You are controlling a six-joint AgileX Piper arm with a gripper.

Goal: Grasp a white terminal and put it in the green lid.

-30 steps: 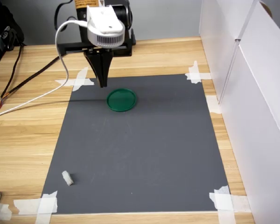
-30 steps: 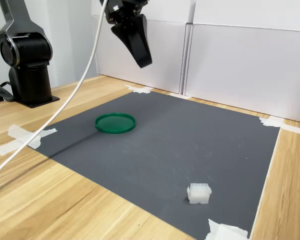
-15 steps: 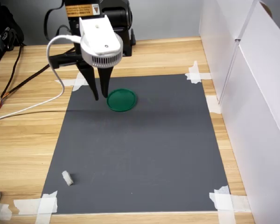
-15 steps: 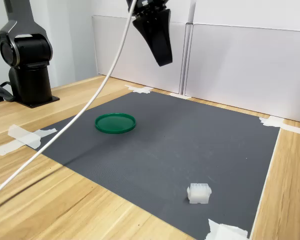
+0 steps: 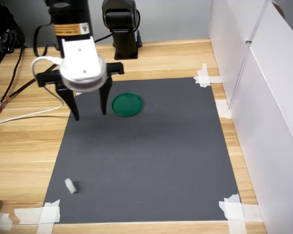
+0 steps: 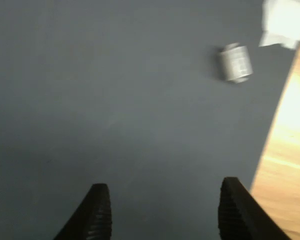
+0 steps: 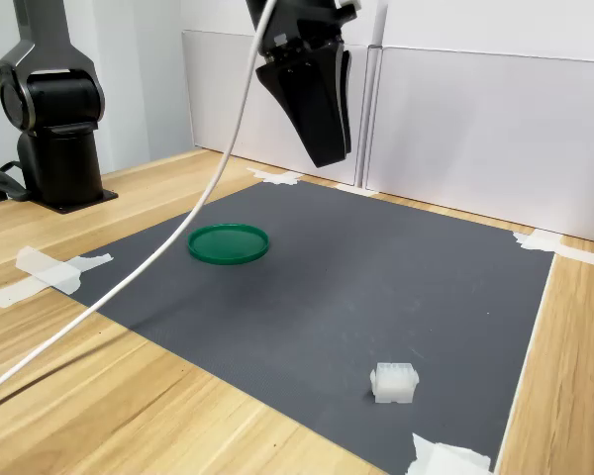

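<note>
Second exterior view: white terminal (image 7: 394, 383) nearest, on grey mat (image 7: 376, 287) near its taped front corner, long axis roughly along mat's front edge. Green lid (image 7: 229, 242) farther back. Gripper (image 5: 90, 114) high above mat, jaws spread wide, empty; terminal well apart, ahead of fingertips (image 6: 97, 200) in wrist view.
</note>
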